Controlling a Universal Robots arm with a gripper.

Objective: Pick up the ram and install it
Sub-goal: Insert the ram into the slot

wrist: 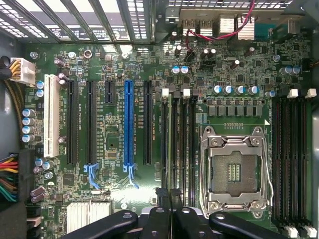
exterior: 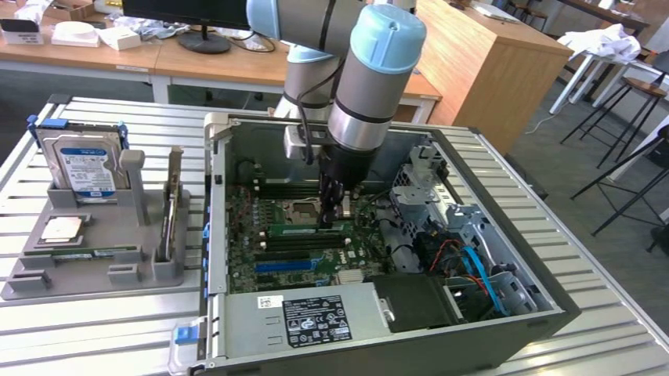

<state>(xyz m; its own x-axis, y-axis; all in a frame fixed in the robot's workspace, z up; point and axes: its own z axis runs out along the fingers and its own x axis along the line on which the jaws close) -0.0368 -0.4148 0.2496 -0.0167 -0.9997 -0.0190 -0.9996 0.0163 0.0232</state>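
Observation:
The ram (exterior: pixel 303 229) is a thin green stick lying along the memory slots of the motherboard (exterior: pixel 266 254) inside the open computer case. My gripper (exterior: pixel 337 218) reaches straight down into the case and is shut on the ram near one of its ends. In the wrist view the ram (wrist: pixel 171 139) shows edge-on as a narrow line over the black memory slots, between the blue slot (wrist: pixel 128 124) and the open processor socket (wrist: pixel 234 169). My gripper (wrist: pixel 169 196) pinches its near end. Whether the ram is seated in its slot or just above it I cannot tell.
The case wall (exterior: pixel 215 235) and power supply (exterior: pixel 303 317) hem in the board. Cables and a drive cage (exterior: pixel 439 204) crowd the exterior view's right. A grey holder (exterior: pixel 94 274) at the exterior view's left carries a hard drive (exterior: pixel 86 168) and a silver processor chip (exterior: pixel 63 229).

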